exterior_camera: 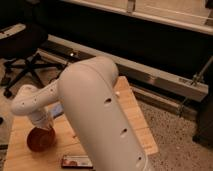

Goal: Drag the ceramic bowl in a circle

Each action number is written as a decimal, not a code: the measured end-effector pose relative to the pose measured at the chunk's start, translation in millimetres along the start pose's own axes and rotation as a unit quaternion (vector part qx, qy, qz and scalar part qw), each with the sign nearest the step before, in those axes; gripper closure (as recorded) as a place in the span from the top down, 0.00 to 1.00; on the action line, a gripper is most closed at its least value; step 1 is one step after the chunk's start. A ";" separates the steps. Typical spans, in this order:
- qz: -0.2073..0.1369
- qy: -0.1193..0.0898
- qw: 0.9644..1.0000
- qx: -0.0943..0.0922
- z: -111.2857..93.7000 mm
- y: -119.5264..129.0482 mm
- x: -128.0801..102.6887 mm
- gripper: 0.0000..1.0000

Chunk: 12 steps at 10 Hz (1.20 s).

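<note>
The ceramic bowl (40,140) is round and reddish-brown and sits on the wooden table (135,125) near its front left corner. My gripper (45,127) comes down from the white wrist onto the bowl's far rim. My big white arm (100,120) fills the middle of the view and hides much of the table.
A small dark packet (77,161) lies on the table just right of the bowl, near the front edge. A bluish thing (57,109) shows behind the wrist. A black office chair (22,47) stands at the far left. A metal rail (160,80) runs along the floor behind the table.
</note>
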State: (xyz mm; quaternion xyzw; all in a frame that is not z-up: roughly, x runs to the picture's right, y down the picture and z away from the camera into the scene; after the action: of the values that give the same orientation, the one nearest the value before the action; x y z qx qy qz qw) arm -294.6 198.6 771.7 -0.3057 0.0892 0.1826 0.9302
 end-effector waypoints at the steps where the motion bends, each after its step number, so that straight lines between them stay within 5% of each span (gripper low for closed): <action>1: 0.004 0.007 1.000 0.003 -3.5 2.9 13.1 0.00; 4: -0.016 0.026 1.000 0.004 -13.3 30.8 36.4 0.00; 7: -0.071 0.026 0.997 -0.010 -21.0 80.0 27.1 0.00; 12: -0.182 -0.003 0.983 -0.038 -22.2 152.0 -33.9 0.00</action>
State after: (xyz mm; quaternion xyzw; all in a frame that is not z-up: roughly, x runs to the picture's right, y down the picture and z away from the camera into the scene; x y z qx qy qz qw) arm -386.8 289.0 682.0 -0.3518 0.0225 0.0141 0.9357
